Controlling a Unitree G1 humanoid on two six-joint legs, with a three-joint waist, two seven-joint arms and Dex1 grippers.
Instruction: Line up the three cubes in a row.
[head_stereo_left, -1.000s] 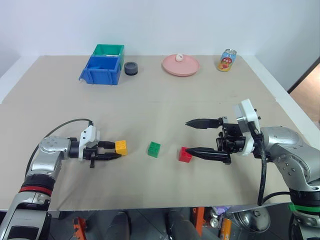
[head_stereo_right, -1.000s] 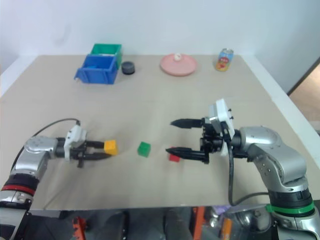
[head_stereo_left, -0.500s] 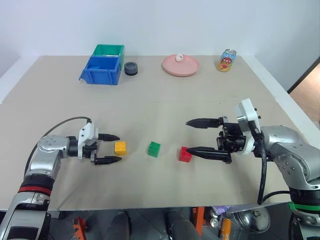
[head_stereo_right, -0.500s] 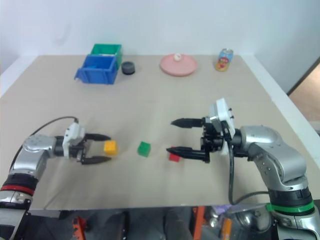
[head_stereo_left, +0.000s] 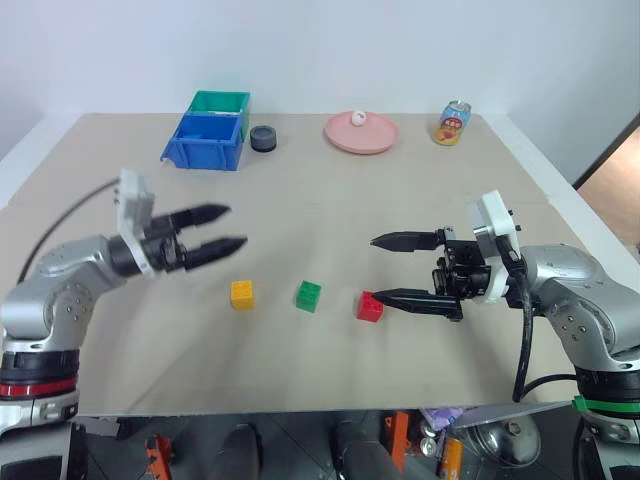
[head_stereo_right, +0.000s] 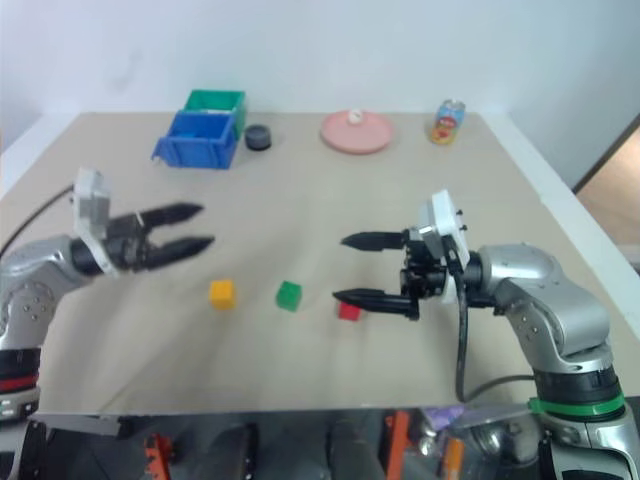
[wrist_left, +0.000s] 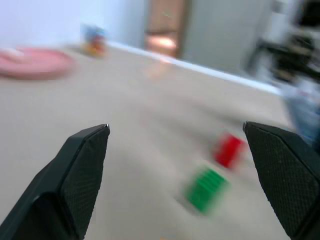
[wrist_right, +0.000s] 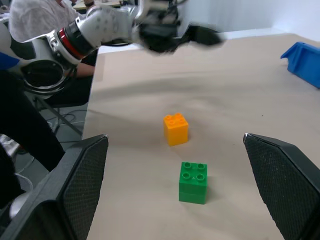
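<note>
Yellow-orange cube (head_stereo_left: 241, 294), green cube (head_stereo_left: 308, 296) & red cube (head_stereo_left: 369, 306) sit on the table (head_stereo_left: 320, 200) in a rough row, left to right, w/ gaps between, red a bit nearer the front edge. Left gripper (head_stereo_left: 222, 228) is up off the table, behind & left of the yellow-orange cube, fingers spread, holding nothing. Right gripper (head_stereo_left: 380, 268) points left, fingers spread wide; lower fingertip just beside the red cube, contact unclear. Blue bin (head_stereo_left: 205, 141), green bin (head_stereo_left: 220, 101), pink plate (head_stereo_left: 361, 132) & can (head_stereo_left: 454, 122) at far end
</note>
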